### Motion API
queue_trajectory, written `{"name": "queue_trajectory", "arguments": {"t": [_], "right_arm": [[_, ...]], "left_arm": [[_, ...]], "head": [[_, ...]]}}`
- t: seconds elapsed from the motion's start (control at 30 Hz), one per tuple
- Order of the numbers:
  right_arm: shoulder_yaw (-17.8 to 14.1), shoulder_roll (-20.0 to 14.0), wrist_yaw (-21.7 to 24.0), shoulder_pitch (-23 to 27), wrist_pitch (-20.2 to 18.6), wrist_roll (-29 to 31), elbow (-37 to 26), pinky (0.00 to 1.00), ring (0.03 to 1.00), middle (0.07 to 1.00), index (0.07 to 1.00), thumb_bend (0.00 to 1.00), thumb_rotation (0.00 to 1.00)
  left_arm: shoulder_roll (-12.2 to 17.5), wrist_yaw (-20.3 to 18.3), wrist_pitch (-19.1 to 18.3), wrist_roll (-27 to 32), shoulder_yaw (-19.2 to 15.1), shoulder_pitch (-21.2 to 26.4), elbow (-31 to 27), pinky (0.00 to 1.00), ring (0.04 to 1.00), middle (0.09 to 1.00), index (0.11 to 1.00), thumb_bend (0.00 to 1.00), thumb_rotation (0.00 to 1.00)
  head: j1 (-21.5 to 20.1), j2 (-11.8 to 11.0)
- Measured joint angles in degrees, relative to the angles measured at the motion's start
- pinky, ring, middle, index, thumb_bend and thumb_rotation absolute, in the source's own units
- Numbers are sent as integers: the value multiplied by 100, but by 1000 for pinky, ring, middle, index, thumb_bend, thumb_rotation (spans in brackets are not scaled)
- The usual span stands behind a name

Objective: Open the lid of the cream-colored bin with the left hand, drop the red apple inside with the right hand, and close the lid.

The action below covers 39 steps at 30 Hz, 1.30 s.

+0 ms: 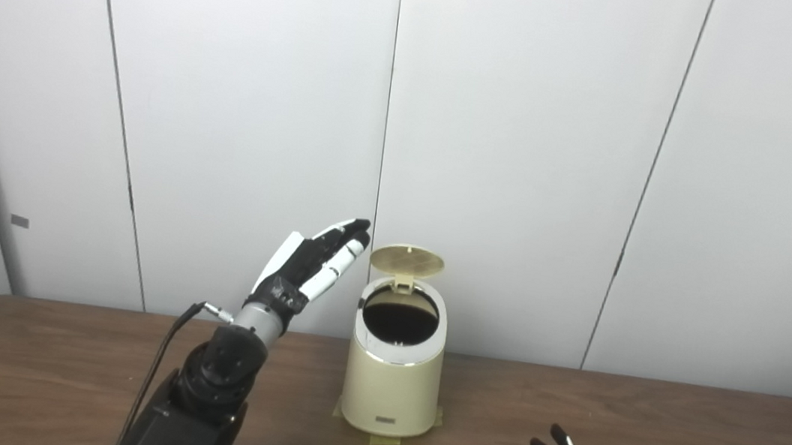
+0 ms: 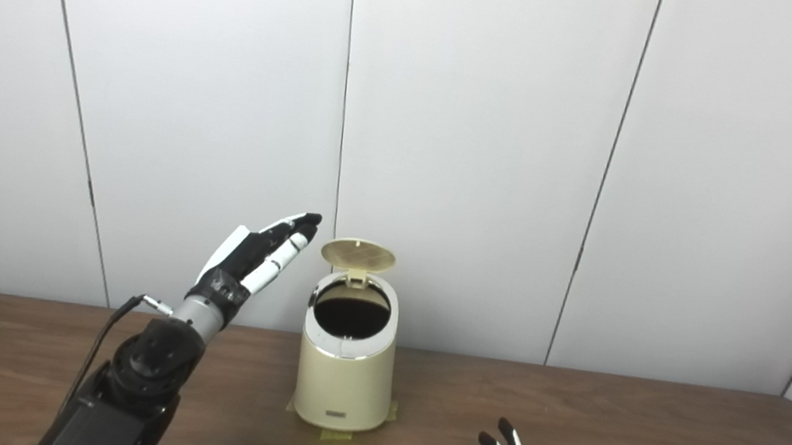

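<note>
Standing open-lidded bin [image 1: 392,381], left hand [image 1: 312,258] beside

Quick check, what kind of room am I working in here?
Likely a lab or test booth, not a home: plain white wall panels, a bare wooden table, and one bin taped down.

I can read no words, numbers or brand names anywhere. The only candidate is a small dark plate [image 1: 384,421] low on the near face of my cream-colored bin [image 1: 392,381], at the middle of the table; it may carry print, but it is too small to make out. On the far wall to the left sits a small grey tag [image 1: 20,221], blank as far as I can tell. My own hands show no legible markings.
</note>
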State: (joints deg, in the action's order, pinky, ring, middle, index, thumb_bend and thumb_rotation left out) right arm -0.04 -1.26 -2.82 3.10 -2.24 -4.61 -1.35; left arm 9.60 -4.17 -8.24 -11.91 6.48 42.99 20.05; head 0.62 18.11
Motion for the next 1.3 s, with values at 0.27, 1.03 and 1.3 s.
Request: {"name": "queue_trajectory", "arguments": {"t": [0.27,1.03,1.3], "right_arm": [[144,-147,-73,21,24,-477,15,777,878,889,975,514,1000],[302,-180,-406,146,54,-1055,173,1000,921,864,967,489,1000],[307,-192,-435,169,60,-1097,206,1000,918,862,965,490,1000]], "left_arm": [[288,1,-278,-1293,696,316,-183,800,880,886,862,509,914],[851,-273,264,-3220,1791,635,-58,914,906,878,851,562,918],[877,-285,498,-3617,1924,651,-52,899,869,854,839,562,857]], "head": [[17,26],[70,70],[79,88]]}}
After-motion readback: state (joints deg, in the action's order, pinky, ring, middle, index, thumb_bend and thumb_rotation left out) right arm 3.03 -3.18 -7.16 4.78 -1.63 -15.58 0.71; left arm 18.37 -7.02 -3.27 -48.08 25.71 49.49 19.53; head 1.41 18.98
